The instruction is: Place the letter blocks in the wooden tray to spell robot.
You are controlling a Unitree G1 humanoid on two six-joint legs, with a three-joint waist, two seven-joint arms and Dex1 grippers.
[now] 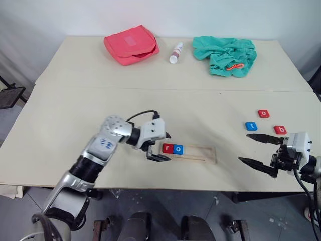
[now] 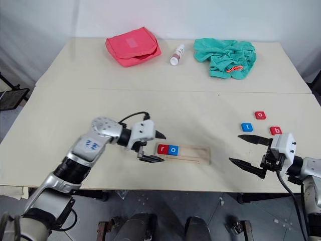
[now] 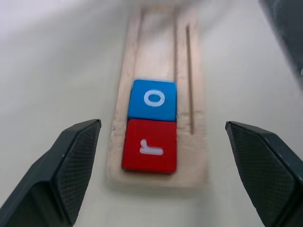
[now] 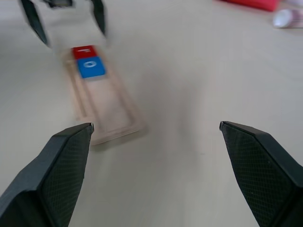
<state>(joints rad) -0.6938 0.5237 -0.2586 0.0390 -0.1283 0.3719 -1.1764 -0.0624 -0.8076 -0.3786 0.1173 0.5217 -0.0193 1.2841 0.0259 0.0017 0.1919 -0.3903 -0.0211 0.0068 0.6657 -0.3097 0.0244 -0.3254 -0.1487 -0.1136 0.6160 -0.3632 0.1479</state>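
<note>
Left wrist view: left gripper (image 3: pixel 163 156) spread wide, empty, over tray (image 3: pixel 194 156); r (image 3: pixel 150 145) and o (image 3: pixel 153 100) seated. Right gripper (image 1: pixel 258 149) open; b (image 1: pixel 280 129), t (image 1: pixel 251 126), second o (image 1: pixel 263 114) at its 12 o'clock. Risk: retreating fingers nudging tray askew.

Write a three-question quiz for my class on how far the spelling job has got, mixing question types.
1. True or false: the wooden tray already holds two letter blocks.
2. Which letters lie outside the tray, near the right gripper? A) r, o, b B) o, t, b C) t, o, r
3. What colour is the r block?

Key
1. True: the r and the blue o sit side by side at the tray's end nearest the left gripper, whose fingers are open.
2. B: red o, blue t, red b.
3. Red.
</note>
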